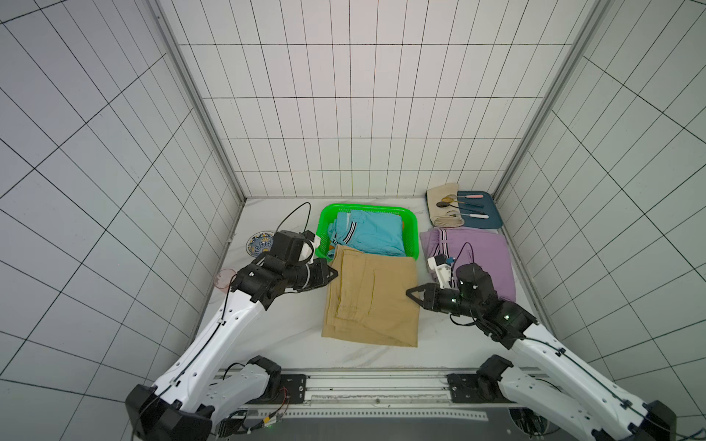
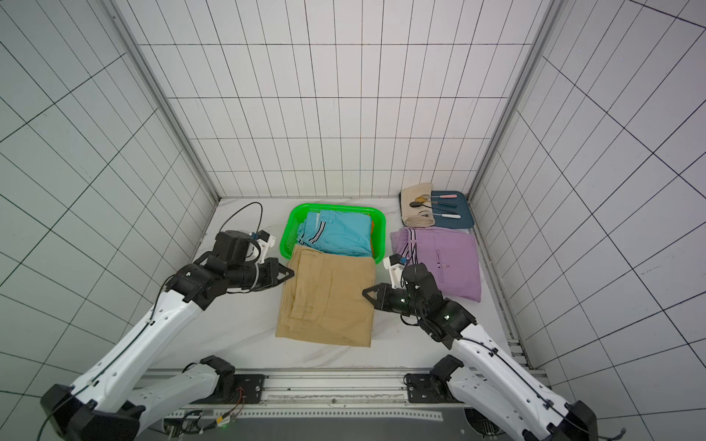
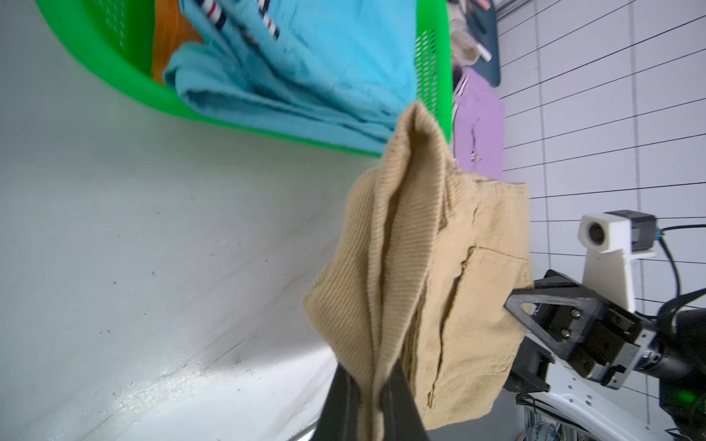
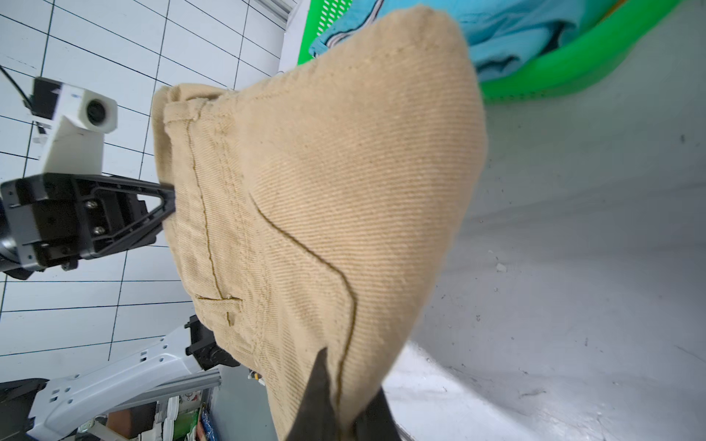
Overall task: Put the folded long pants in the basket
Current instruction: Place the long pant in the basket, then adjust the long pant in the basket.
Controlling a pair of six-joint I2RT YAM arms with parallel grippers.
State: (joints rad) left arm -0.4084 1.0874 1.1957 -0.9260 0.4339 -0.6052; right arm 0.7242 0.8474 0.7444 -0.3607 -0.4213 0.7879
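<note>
White-tiled walls enclose the pale worktop; left pincer and right pincer clamp opposite edges of the khaki tan pants, overlapping the green basket near rim. Thin edge grips may slip, letting folds sag open.

Khaki pants aloft, blue pants in basket

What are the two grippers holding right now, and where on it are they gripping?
Both hold the khaki pants, pinched at opposite side edges: the left gripper on the edge nearest it, the right gripper on the other.
</note>
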